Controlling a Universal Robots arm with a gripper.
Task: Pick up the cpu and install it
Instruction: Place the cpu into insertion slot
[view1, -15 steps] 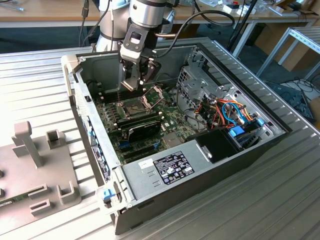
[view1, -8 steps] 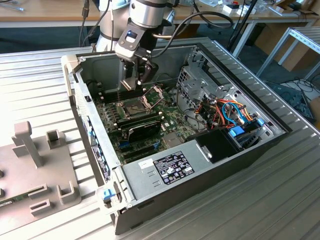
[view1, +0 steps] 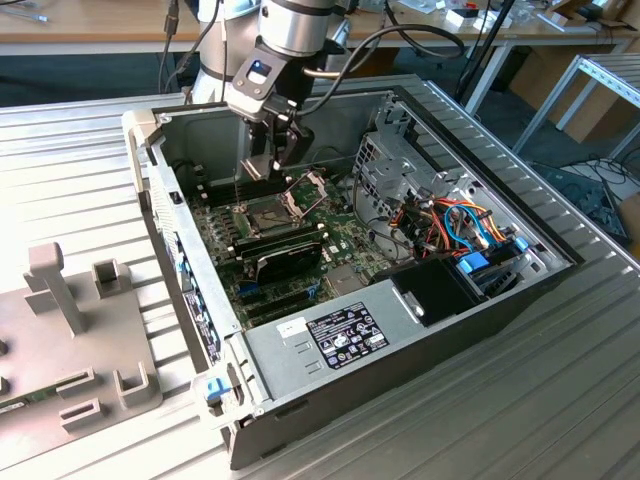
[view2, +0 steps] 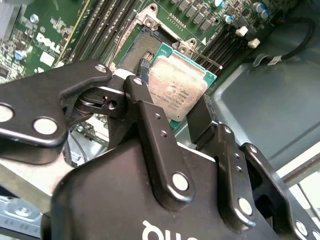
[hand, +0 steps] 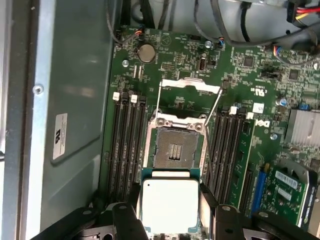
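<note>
My gripper (hand: 170, 202) is shut on the cpu (hand: 170, 205), a small square chip with a dull silver top. In the second wrist view the cpu (view2: 177, 92) sits between the black fingers (view2: 145, 107) of the gripper (view2: 170, 105). It hangs above the green motherboard (hand: 260, 110), just short of the open socket (hand: 175, 150), whose hinged metal frame (hand: 190, 87) is swung up. In the exterior view the gripper (view1: 272, 165) reaches down into the open computer case (view1: 330, 345), above the socket (view1: 266, 212) and beside the raised frame (view1: 308, 186).
Memory slots (hand: 127, 145) flank the socket on both sides. A black expansion card stands on the board nearer the power supply (view1: 330, 335). A drive cage (view1: 395, 170) and coloured cables (view1: 460, 225) fill the exterior view's right of the case. A grey fixture (view1: 70, 340) stands outside.
</note>
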